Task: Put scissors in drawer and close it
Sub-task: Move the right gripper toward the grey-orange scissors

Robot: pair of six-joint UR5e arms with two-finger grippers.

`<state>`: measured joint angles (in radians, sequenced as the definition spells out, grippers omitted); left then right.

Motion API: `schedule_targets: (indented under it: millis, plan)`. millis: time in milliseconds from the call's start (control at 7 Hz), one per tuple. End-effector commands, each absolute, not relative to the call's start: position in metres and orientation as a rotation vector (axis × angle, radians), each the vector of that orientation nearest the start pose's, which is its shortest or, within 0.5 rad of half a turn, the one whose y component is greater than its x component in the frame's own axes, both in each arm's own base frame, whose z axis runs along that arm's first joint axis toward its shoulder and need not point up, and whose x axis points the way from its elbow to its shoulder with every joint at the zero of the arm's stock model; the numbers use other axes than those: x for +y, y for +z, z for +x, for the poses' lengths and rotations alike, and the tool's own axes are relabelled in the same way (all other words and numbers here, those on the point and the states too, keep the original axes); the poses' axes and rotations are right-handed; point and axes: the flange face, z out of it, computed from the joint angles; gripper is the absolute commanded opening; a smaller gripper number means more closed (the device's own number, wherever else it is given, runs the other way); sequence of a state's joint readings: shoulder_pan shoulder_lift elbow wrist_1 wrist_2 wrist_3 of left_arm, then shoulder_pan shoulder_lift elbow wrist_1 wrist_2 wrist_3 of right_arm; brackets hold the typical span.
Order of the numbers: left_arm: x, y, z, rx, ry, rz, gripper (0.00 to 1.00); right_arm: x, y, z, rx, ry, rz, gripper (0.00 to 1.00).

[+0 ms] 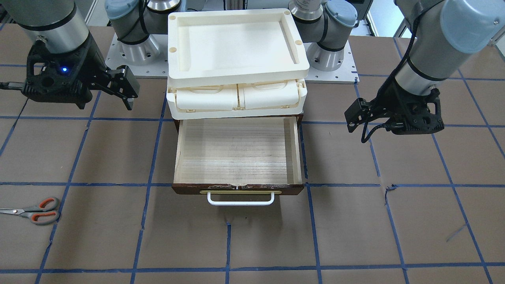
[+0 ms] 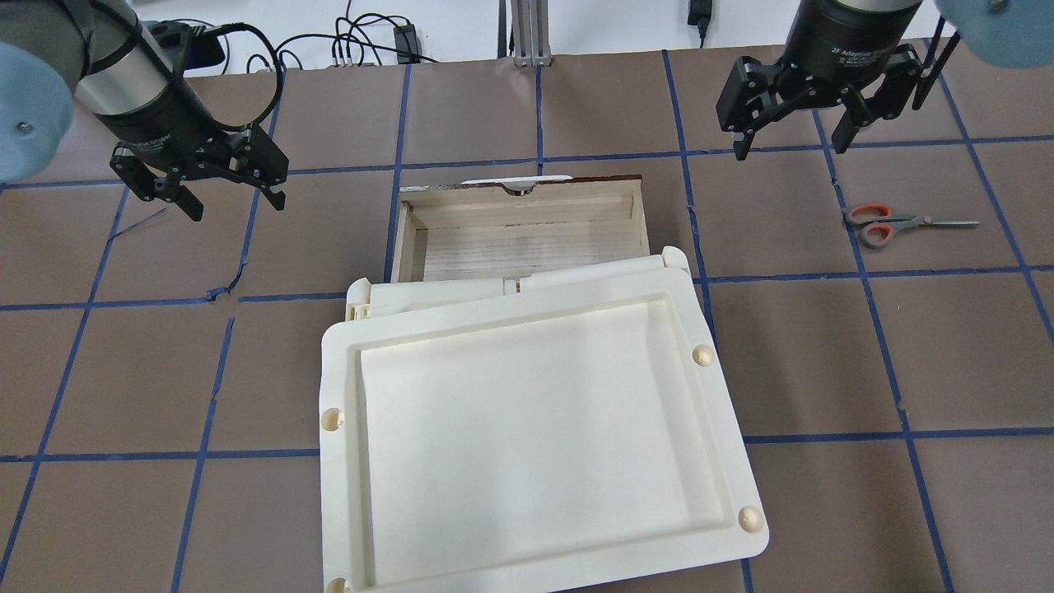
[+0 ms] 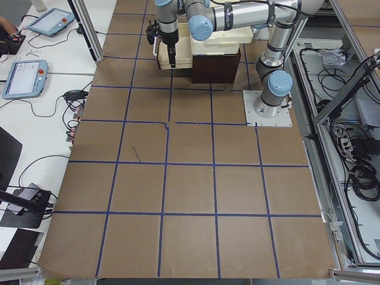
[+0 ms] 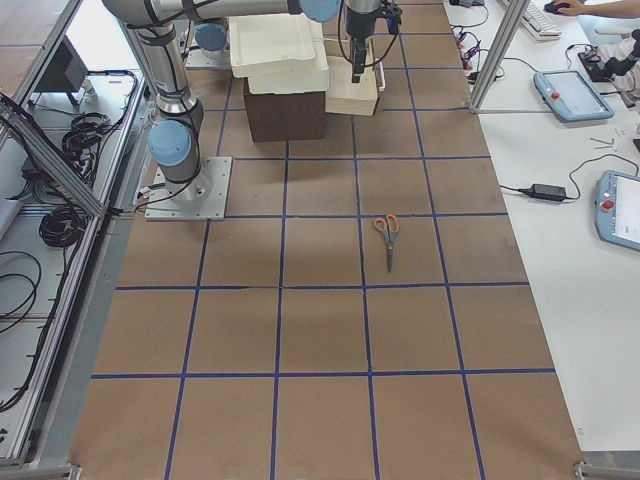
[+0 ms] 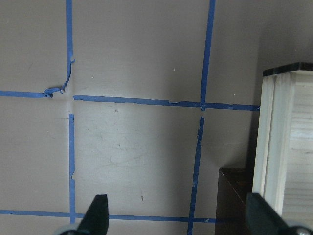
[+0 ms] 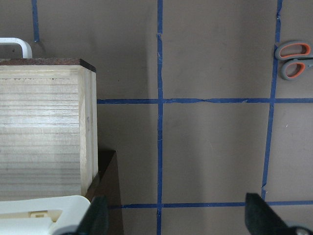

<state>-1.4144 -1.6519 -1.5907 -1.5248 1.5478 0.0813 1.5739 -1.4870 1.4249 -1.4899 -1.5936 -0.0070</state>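
The scissors, grey handles lined orange, lie flat on the brown table, apart from the drawer; they also show in the front view, the right side view and the right wrist view. The drawer is pulled open and empty, pale wood inside, with a white wire handle. My right gripper hovers open and empty between drawer and scissors. My left gripper hovers open and empty on the drawer's other side. Both wrist views show the fingers spread wide.
A cream tray-topped plastic box sits on the dark cabinet that houses the drawer, its top tray skewed. Blue tape lines grid the table. The arm bases stand behind the box. Operator desks with tablets lie beyond the table edge.
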Motion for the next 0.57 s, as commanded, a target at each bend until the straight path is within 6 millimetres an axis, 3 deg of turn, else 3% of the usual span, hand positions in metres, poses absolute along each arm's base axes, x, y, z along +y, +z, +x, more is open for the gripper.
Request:
schedule_targets:
  millis: [0,143,286,429]
  plan:
    - [-0.533,0.442,-0.054,3.168,0.08,-0.118,1.0,-0.533,0.503,0.129,3.152,-0.006,-0.156,0.99]
    - [-0.533,0.442,-0.054,3.168,0.083,-0.118,1.0,-0.551,0.485,0.111,3.114,0.031,-0.469,0.96]
    - [-0.533,0.442,-0.054,3.169,0.082,-0.118,1.0,-0.569,0.466,0.06,3.084,0.076,-0.571,0.96]
    - [-0.533,0.441,-0.054,3.168,0.085,-0.118,1.0,-0.585,0.441,0.012,3.0,0.116,-0.823,0.96]
